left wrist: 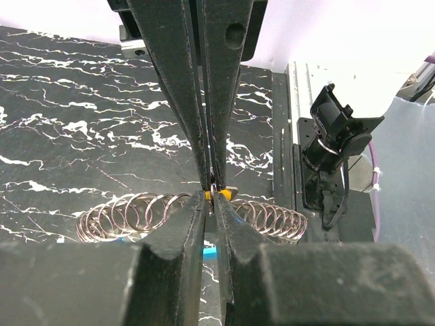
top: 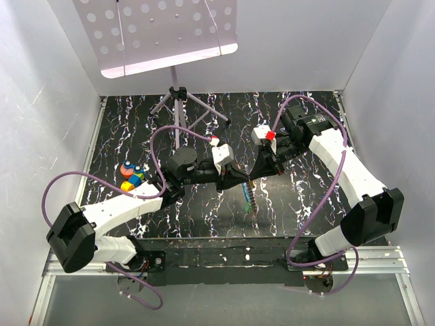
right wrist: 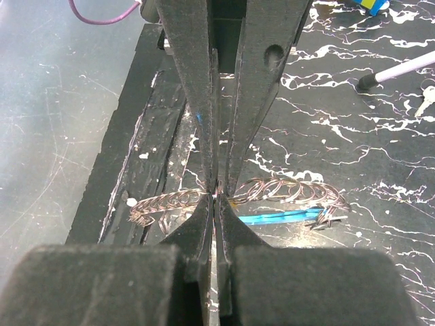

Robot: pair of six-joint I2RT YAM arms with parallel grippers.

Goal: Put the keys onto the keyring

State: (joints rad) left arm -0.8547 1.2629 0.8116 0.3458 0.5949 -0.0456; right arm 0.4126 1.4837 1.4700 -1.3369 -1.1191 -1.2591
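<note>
Both pincers are nose to nose over the middle of the surface [top: 204, 219]. The left pincer [left wrist: 212, 206] is squeezed nearly together on the keyring's wire, with a yellow-orange key [left wrist: 223, 195] just beyond its tips. The right pincer [right wrist: 216, 204] is pressed fully together. I think it's pinching a strand of the keyring [right wrist: 292, 191], but the wire's too thin to be sure.

The keyring is a long wire coil. In the top view it runs from just under the tips toward the near edge, square across the line of the two pincers. So the key sits right at the wire. Colourful toys sit well off left by the left arm, so that arm's nearer for them.
</note>
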